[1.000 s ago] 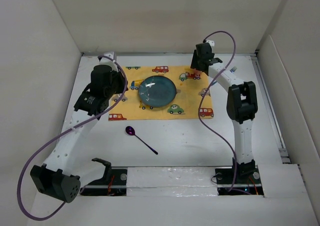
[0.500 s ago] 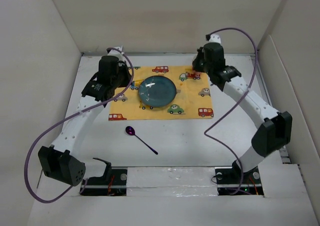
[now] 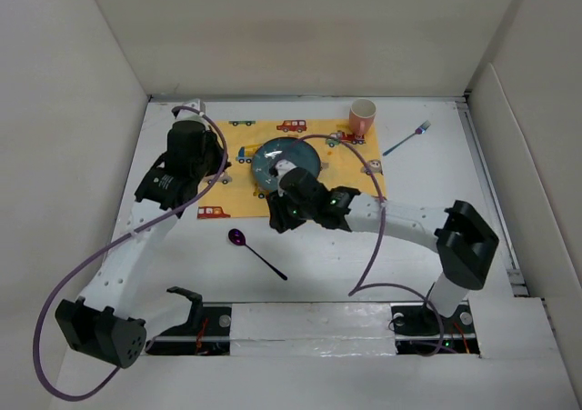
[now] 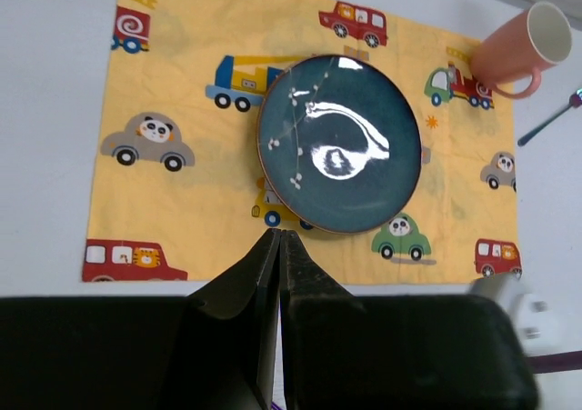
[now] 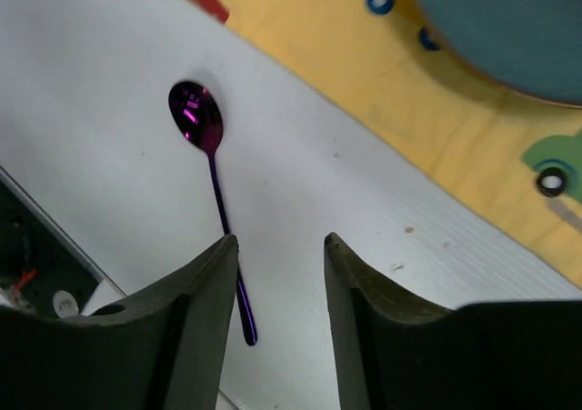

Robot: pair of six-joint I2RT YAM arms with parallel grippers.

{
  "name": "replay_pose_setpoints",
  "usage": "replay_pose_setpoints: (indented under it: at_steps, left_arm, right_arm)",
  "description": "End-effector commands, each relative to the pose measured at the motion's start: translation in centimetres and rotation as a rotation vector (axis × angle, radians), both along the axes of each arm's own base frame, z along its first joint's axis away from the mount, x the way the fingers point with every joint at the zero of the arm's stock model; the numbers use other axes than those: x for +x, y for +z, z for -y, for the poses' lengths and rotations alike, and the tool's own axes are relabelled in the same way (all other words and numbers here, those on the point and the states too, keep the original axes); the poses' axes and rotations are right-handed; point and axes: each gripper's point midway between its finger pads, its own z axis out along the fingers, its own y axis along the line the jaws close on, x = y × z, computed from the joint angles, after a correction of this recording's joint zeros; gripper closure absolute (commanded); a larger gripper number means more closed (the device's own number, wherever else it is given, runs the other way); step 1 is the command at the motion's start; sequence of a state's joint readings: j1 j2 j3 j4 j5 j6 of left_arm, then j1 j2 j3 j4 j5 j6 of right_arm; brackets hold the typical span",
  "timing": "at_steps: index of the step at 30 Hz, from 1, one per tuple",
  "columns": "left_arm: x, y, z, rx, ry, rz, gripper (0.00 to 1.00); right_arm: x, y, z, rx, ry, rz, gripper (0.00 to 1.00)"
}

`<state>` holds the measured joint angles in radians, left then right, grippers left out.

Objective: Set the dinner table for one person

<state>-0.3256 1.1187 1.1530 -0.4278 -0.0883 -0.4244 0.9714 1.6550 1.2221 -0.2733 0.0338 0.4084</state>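
Right gripper [image 5: 277, 246] hovers over the purple spoon [image 5: 196, 124]!
Its jaws gape, empty, above the dinner table [image 3: 309, 265]; left gripper [image 4: 279, 235] pinched closed, holding nothing, over the car-print placemat [image 4: 191, 201].

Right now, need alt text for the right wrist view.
The open right end effector hovers over a purple spoon lying on the white table, the handle running alongside one finger. A yellow placemat and the edge of a teal plate fill the upper right.
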Motion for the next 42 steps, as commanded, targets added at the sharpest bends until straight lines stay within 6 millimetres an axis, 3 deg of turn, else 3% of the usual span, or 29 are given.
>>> replay_pose_setpoints:
  at_steps: [1, 3, 7, 8, 11, 16, 21, 22, 25, 27, 30, 33, 34, 38, 39, 41, 42]
  left_arm:
    - [0.2, 1.9, -1.8, 0.029, 0.083, 0.065, 1.0]
    - [0.2, 2.1, -2.5, 0.039, 0.124, 0.072, 1.0]
    - [0.7, 3.9, -3.4, 0.032, 0.193, 0.104, 0.82]
    - [0.9, 5.1, -3.8, 0.028, 0.22, 0.129, 0.81]
    - [1.3, 6.4, -3.9, 0.016, 0.242, 0.146, 0.75]
    - [1.1, 6.2, -4.0, 0.026, 0.24, 0.139, 0.74]
    - [1.1, 7.5, -5.3, 0.061, 0.3, 0.159, 0.74]
    - [1.2, 8.6, -5.8, 0.063, 0.326, 0.183, 0.74]
    - [1.7, 10.2, -5.7, 0.071, 0.331, 0.218, 0.74]
    - [1.9, 10.6, -5.8, 0.076, 0.336, 0.223, 0.74]
    - [2.0, 11.6, -5.7, 0.069, 0.335, 0.241, 0.74]
    - [1.8, 11.6, -5.8, 0.074, 0.331, 0.243, 0.74]
    - [1.8, 11.4, -5.6, 0.071, 0.323, 0.241, 0.74]
    - [1.9, 10.9, -4.8, 0.067, 0.273, 0.233, 0.74]
    - [1.9, 10.8, -4.7, 0.065, 0.266, 0.234, 0.74]
    - [2.0, 10.5, -4.3, 0.06, 0.247, 0.227, 0.74]
    - [2.0, 10.5, -4.1, 0.056, 0.24, 0.229, 0.74]
  right_arm:
    - [-1.8, -1.1, -4.0, -0.007, 0.087, 0.006, 0.5]
    - [-2.8, -2.4, -5.3, -0.052, 0.123, 0.008, 0.49]
    - [-4.9, -5.6, -7.6, -0.109, 0.181, -0.011, 0.49]
    - [-5.4, -5.6, -8.3, -0.103, 0.191, -0.014, 0.49]
    - [-5.7, -7.4, -8.7, -0.136, 0.191, -0.036, 0.49]
    - [-5.4, -10.8, -8.0, -0.217, 0.151, -0.038, 0.52]
    - [-5.5, -13.1, -6.6, -0.288, 0.1, -0.008, 0.62]
    - [-5.2, -13.5, -6.3, -0.307, 0.091, 0.001, 0.63]
    - [-5.4, -15.4, -5.4, -0.388, 0.072, 0.042, 0.77]
    - [-5.3, -16.1, -4.8, -0.43, 0.057, 0.068, 0.93]
    - [-5.4, -14.5, -5.1, -0.408, 0.062, 0.094, 1.0]
    - [-5.3, -8.6, -6.4, -0.281, 0.09, 0.146, 1.0]
    - [-4.6, -5.3, -6.6, -0.216, 0.078, 0.168, 1.0]
    - [-0.7, 3.3, -5.5, -0.048, -0.032, 0.198, 1.0]
    - [1.7, 4.5, -4.1, -0.029, -0.095, 0.203, 1.0]
    - [4.2, 6.5, -2.1, 0.006, -0.167, 0.214, 1.0]
    - [6.8, 6.7, -0.1, -0.002, -0.232, 0.218, 1.0]
